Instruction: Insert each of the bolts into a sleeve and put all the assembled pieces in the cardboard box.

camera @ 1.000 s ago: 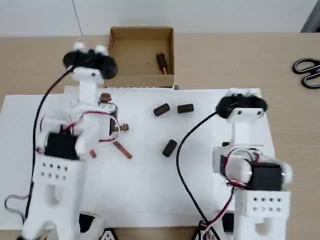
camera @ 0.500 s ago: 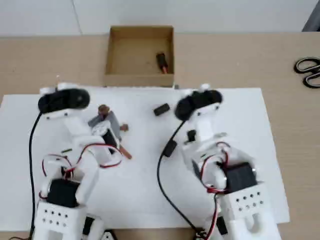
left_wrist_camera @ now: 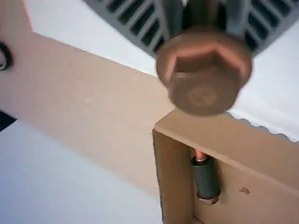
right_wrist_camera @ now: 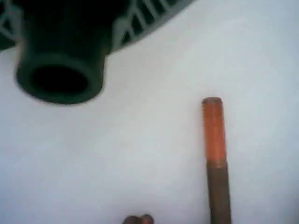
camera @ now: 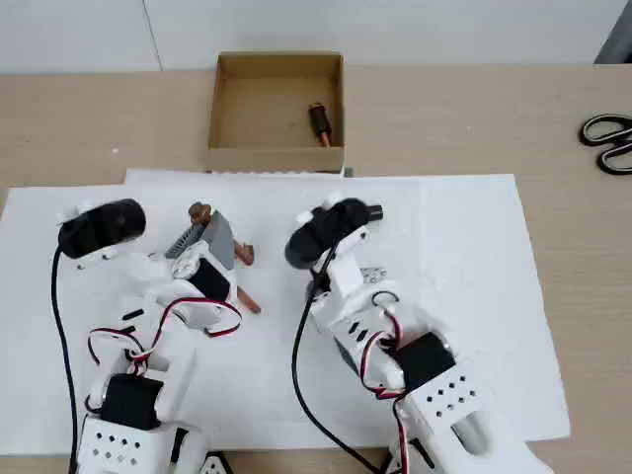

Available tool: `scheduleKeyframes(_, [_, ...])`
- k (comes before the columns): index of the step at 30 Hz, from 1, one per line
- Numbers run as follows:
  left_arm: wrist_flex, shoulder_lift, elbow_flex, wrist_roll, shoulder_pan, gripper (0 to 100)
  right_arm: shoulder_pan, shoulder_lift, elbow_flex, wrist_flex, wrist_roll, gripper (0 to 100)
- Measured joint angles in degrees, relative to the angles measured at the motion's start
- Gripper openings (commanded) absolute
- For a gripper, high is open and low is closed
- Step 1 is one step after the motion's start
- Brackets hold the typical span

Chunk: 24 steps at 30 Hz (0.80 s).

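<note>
Bolts: three. One (camera: 200,212) is clamped in the left gripper (camera: 204,225), and two (camera: 244,254) (camera: 247,297) lie loose on the sheet (camera: 454,227) beside it. The right gripper (right_wrist_camera: 65,32) grasps one sleeve (right_wrist_camera: 58,77). One assembled piece (camera: 319,122) lies in the box (camera: 276,61).

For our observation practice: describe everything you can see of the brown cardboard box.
The brown cardboard box is open-topped and rectangular, made of plain board, with four upright walls and no lid. It sits flat on the light wooden table, its near wall right at the far edge of the white sheet. Inside, near its right wall, lies one copper-coloured bolt in a black sleeve; the rest of its floor is bare.
</note>
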Motion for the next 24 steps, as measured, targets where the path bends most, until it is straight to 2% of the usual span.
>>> scheduleKeyframes(8, [-0.1, 0.0, 0.0, 1.9, 0.1, 1, -4.7, 0.0, 3.7, -7.6, 2.1, 0.2])
scheduleKeyframes(14, [-0.1, 0.0, 0.0, 1.9, 4.0, 1, -5.5, 0.0, 5.5, -12.8, 5.2, 0.2])
scheduleKeyframes(24, [-0.1, 0.0, 0.0, 1.9, 6.6, 1, -6.0, 0.0, 5.7, -14.0, 6.4, 0.2])
